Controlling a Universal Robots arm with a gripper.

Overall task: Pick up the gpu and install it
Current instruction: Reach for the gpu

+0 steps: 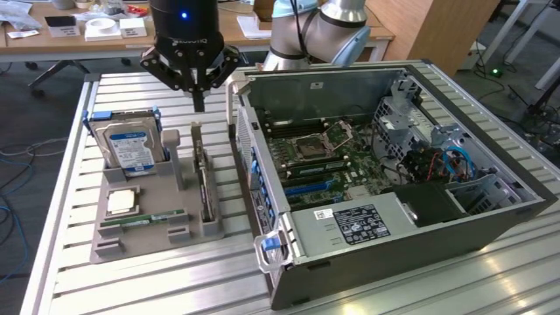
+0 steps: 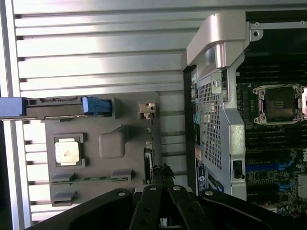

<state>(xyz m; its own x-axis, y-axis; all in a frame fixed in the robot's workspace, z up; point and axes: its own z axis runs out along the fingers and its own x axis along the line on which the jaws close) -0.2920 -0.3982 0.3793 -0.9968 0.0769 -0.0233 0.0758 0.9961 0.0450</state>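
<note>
Overhead, the arm (image 1: 328, 29) comes in from behind the computer case (image 1: 411, 259) and points the gripper (image 1: 199, 104) straight down, toward the exterior view's left. Its fingers (image 1: 199, 92) are pressed together into a single tip and pinch nothing.

The gpu (image 1: 206, 190) stands on its long edge in a slot of the grey tray (image 1: 144, 241) on the slatted tabletop (image 1: 131, 285). It is below the fingertips and apart from them. In the wrist view the closed fingers (image 2: 153, 201) hang just over the thin top edge of the gpu (image 2: 148, 163), and its silver bracket (image 2: 147, 109) sits at one end of the slot.

At the tray's side nearer the exterior view's left, the hard drive (image 1: 131, 147) stands upright with a blue-and-white label, its print too small to read. Pale lettering on the gripper body reads ROBOTIQ. Farther right, inside the open case, the power supply (image 1: 359, 223) carries a white-and-black sticker, unreadable.
</note>
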